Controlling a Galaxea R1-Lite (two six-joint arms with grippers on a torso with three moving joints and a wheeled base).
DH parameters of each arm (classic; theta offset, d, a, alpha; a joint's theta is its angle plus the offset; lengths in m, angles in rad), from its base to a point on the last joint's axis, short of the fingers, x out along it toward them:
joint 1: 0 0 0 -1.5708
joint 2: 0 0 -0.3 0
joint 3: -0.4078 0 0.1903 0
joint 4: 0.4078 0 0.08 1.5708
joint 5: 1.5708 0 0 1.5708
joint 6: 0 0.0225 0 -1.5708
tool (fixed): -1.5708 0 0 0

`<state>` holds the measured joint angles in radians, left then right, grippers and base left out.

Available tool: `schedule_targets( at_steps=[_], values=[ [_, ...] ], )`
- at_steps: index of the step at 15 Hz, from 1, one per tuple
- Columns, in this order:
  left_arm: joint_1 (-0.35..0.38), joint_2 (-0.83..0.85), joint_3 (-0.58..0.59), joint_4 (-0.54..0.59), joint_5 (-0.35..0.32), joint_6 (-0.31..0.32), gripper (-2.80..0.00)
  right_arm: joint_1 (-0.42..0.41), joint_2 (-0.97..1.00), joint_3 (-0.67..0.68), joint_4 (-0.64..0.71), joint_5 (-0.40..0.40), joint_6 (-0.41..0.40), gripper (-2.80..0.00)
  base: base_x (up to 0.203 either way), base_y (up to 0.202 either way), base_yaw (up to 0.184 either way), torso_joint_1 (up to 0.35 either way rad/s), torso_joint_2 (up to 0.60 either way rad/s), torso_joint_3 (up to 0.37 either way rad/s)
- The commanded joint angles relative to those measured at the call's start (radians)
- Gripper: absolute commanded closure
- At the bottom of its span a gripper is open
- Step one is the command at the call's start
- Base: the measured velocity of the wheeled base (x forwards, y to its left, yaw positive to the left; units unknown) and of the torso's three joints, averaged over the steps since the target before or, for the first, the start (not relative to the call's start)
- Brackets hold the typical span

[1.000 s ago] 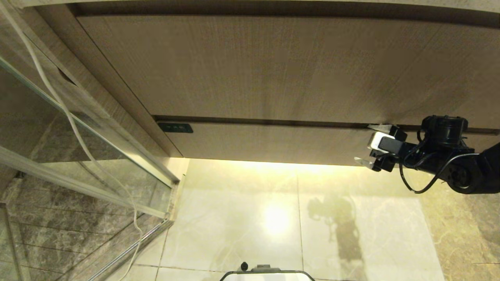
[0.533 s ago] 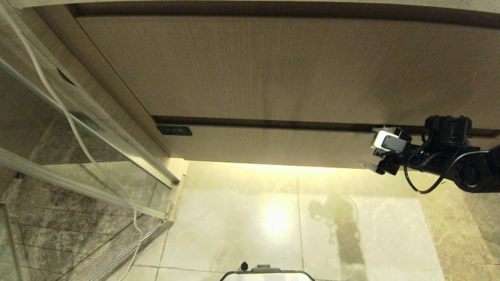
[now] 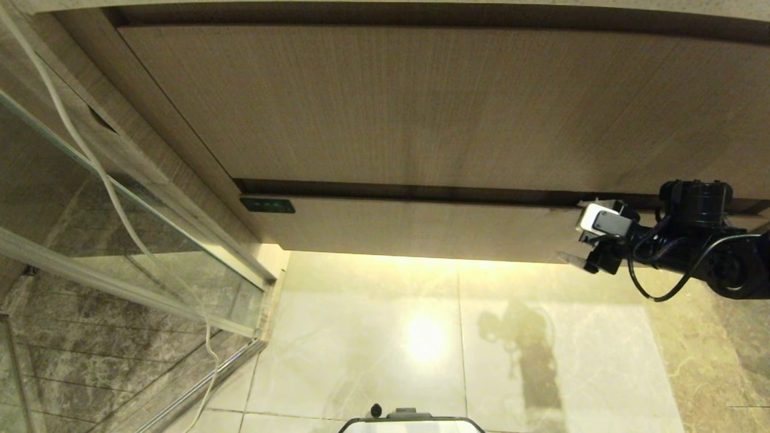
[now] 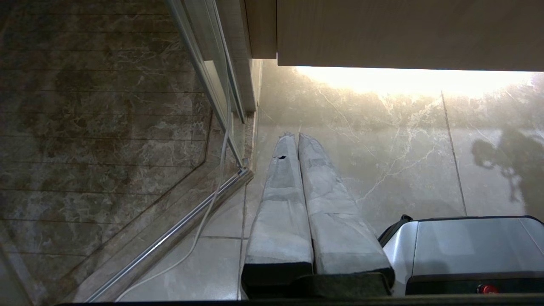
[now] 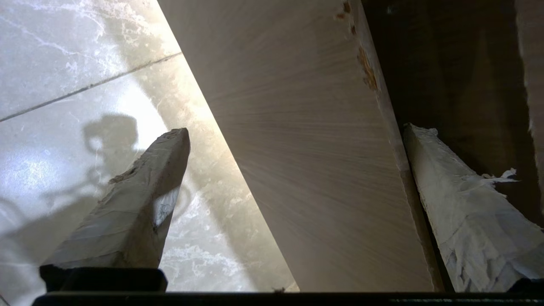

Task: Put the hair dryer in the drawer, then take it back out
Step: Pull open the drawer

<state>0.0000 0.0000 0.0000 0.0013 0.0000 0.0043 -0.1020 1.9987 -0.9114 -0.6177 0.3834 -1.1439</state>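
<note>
One wide-spread right gripper (image 3: 579, 233) straddles the drawer (image 3: 421, 225) front, top finger in the gap; left gripper (image 4: 297, 178) clenched, parked.

A tall wood panel (image 3: 421, 102) fills the upper part of the head view, a dark gap along its lower edge. Below, warm light spills from under the cabinet onto glossy pale marble floor tiles (image 3: 361, 349), with a bright glare spot. To the left stands a glass screen (image 3: 90, 228) in a metal frame, dark veined tiles behind it, and a thin white cable (image 3: 114, 192) hangs across it.
</note>
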Motion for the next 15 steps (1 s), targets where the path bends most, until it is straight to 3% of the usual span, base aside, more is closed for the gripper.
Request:
schedule_targets(
  at_steps=[1,11,15],
  values=[
    [0.000,0.000,0.002,0.000,0.000,0.000,0.00,-0.002,0.005,0.015,-0.002,0.003,-0.007,-2.80,0.000,0.000,0.000,0.000,0.00,0.000],
    [0.000,0.000,0.002,0.000,0.000,0.000,0.00,-0.019,-0.004,0.033,0.007,0.006,-0.002,-2.80,0.000,0.000,0.000,0.000,0.00,0.000],
    [0.000,0.000,0.000,0.000,0.000,0.000,0.00,-0.027,-0.096,0.051,0.055,0.007,0.012,-2.80,0.000,0.000,0.000,0.000,0.00,0.000]
  ],
)
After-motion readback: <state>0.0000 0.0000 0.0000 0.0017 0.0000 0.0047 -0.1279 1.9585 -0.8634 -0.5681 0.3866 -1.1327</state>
